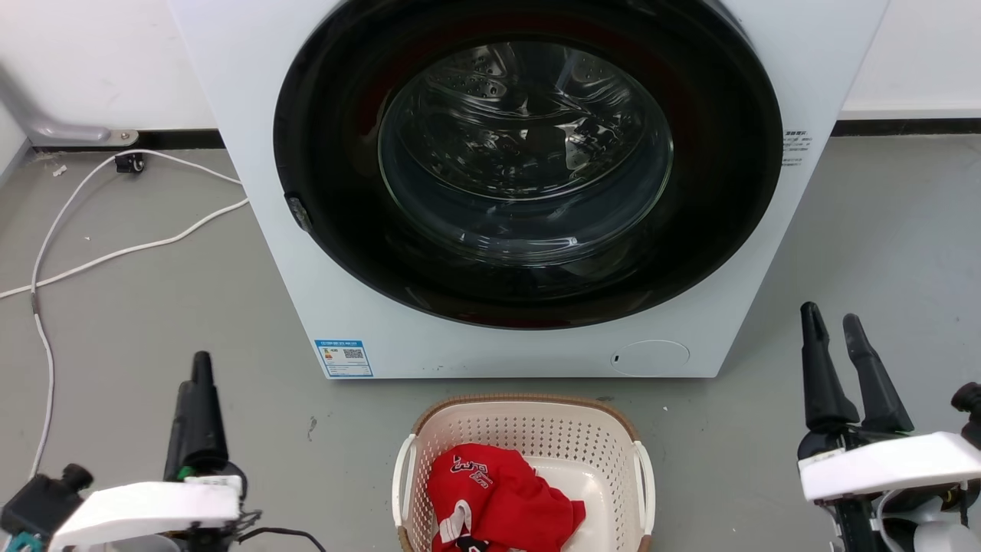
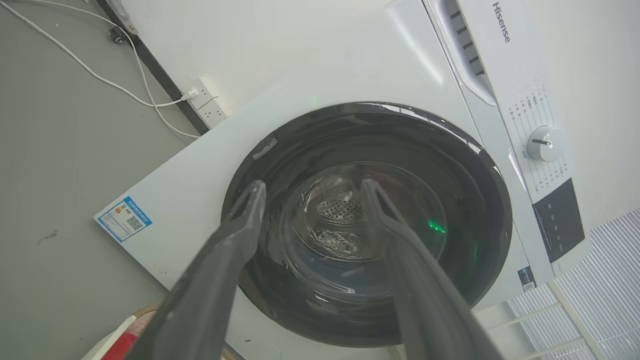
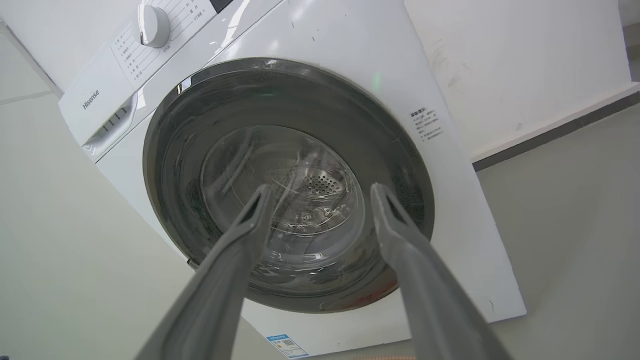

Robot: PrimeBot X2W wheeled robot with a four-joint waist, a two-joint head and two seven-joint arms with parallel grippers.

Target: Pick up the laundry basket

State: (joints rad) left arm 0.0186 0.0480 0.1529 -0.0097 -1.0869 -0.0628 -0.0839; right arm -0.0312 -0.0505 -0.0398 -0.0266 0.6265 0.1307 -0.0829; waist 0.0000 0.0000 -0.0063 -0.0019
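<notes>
The left tool [image 1: 201,366] hangs at 8 o'clock in the head view. Its two dark fingers stand well apart in the left wrist view and hold nothing. The right tool [image 1: 830,318] sits at 4 o'clock, also spread wide and holding nothing. Both point up at the washer [image 1: 253,230], not down at the load.

The laundry basket [image 1: 529,425] stands on the grey floor [image 1: 843,230] between them at 6 o'clock, just in front of the washer's base and well apart from either tool. From the left tool it lies at about 4 o'clock, from the right tool at about 8 o'clock.

It looks like thin perforated plastic, so probably light, fairly stiff at the woven-look rim and springy in the walls. A red garment [image 1: 490,498] lies inside toward the left, soft and of little weight, though it may tip the balance slightly that way. The plastic is likely smooth and could slide in a pinch on the wall. The better holds are the left handle [image 1: 400,479] and right handle [image 1: 646,483], one tool to each, which should keep the basket level.

The washer, with its closed glass door [image 1: 529,161], stands close behind at 12 o'clock, so a lift should rise straight or come back toward the robot. A white cable [image 1: 115,251] trails over the floor at 10 o'clock, well away from the basket. Nothing lies between either tool and its handle.
</notes>
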